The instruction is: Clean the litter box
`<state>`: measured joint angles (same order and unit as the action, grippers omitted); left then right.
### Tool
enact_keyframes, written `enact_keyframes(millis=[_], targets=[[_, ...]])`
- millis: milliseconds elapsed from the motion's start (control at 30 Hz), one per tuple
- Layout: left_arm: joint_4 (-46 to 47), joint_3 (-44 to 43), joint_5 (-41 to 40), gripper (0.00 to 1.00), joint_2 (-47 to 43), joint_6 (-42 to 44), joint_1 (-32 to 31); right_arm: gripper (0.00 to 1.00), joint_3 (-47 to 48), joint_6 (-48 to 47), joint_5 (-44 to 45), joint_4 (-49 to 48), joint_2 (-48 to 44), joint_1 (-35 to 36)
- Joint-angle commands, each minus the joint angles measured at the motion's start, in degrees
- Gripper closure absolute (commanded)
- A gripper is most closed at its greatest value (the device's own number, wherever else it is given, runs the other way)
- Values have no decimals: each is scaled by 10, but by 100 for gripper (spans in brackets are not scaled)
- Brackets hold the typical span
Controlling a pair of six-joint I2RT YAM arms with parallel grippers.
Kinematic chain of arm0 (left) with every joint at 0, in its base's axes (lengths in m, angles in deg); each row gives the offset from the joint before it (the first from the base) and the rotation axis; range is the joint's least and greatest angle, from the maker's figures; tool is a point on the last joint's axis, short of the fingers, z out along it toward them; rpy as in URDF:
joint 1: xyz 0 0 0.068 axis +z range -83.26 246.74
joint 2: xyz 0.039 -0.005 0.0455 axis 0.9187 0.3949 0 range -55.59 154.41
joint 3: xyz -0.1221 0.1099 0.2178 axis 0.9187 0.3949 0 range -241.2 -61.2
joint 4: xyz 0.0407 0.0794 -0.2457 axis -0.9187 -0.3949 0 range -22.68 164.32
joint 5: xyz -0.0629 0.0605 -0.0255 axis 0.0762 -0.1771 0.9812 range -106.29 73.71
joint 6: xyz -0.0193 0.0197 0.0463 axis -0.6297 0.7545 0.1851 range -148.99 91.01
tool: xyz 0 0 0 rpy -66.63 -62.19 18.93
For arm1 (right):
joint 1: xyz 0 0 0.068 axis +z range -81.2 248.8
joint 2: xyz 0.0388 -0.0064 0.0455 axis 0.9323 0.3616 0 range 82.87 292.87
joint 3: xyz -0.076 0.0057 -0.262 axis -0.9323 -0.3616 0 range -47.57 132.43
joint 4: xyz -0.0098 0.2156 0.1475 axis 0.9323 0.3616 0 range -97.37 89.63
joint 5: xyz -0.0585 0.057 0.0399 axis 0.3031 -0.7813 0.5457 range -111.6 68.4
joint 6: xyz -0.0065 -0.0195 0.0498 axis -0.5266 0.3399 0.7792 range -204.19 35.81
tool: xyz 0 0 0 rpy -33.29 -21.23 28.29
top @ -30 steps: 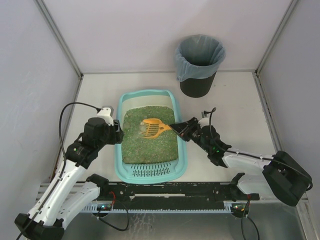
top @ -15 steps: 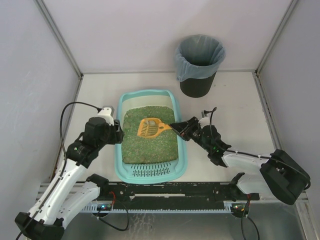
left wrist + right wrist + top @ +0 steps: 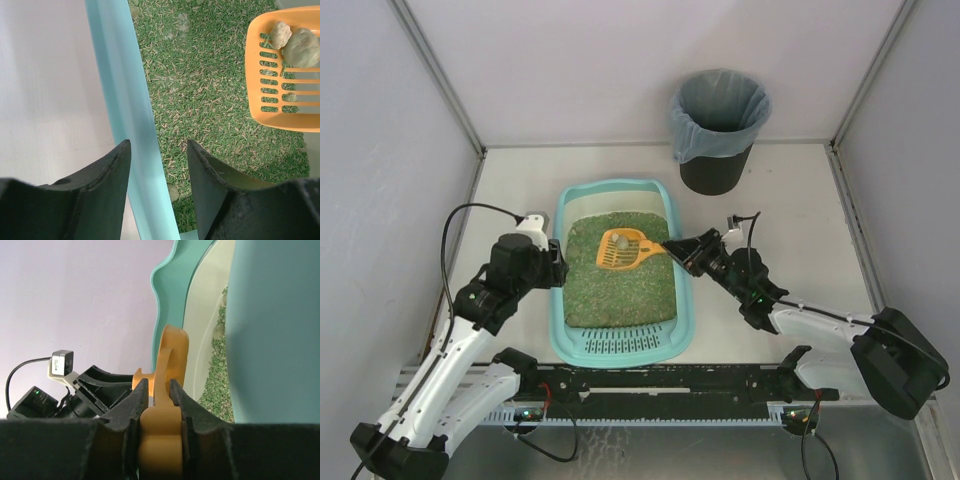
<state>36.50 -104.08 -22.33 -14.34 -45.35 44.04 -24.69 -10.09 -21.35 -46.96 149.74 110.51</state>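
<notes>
I see a pale worktop enclosed by plain walls, black bin at 1 o'clock. The left hand hovers part open above the litter box rim; the right hand clamps the orange scoop, which carries clumps.

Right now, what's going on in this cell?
Litter cleaning is underway. The right claw is shut on the handle of the orange scoop, holding its head over the green litter with a couple of pale clumps sitting on the slots. The left claw hovers part open above the left rim of the litter box. The black bin, lined with a grey-blue bag, waits at the back right; the clumps are not dumped yet.
</notes>
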Motion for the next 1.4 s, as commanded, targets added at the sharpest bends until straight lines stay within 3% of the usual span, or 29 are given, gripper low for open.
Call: enact_keyframes(millis=[0, 167, 300, 467, 600, 733, 900, 1000, 1167, 1300, 1367], targets=[[18, 4, 1, 47, -1, 1, 5, 100, 34, -19, -78, -82, 34, 4], [17, 3, 2, 47, 2, 1, 7, 100, -9, 29, -22, -87, 22, -20], [19, 3, 11, 47, 8, 3, 11, 100, 55, -36, -98, -82, 49, 3], [18, 3, 10, 48, 7, 3, 13, 100, 17, -5, -34, -68, 19, -23], [21, 4, 19, 48, 8, 4, 17, 100, 65, -48, -123, -91, 53, -8], [17, 2, 16, 48, 9, 5, 20, 100, 18, 4, -50, -79, 31, -31], [21, 4, 21, 48, 9, 4, 23, 100, 66, -23, -146, -116, 73, -27], [18, 2, 23, 48, 14, 5, 24, 100, 24, 30, -83, -115, 63, -44], [21, 4, 22, 48, 10, 5, 26, 100, 73, -2, -174, -159, 106, -27], [19, 2, 25, 48, 12, 5, 27, 100, 27, 51, -101, -148, 91, -55], [20, 3, 25, 48, 10, 5, 28, 100, 52, 31, -119, -144, 93, -40]])
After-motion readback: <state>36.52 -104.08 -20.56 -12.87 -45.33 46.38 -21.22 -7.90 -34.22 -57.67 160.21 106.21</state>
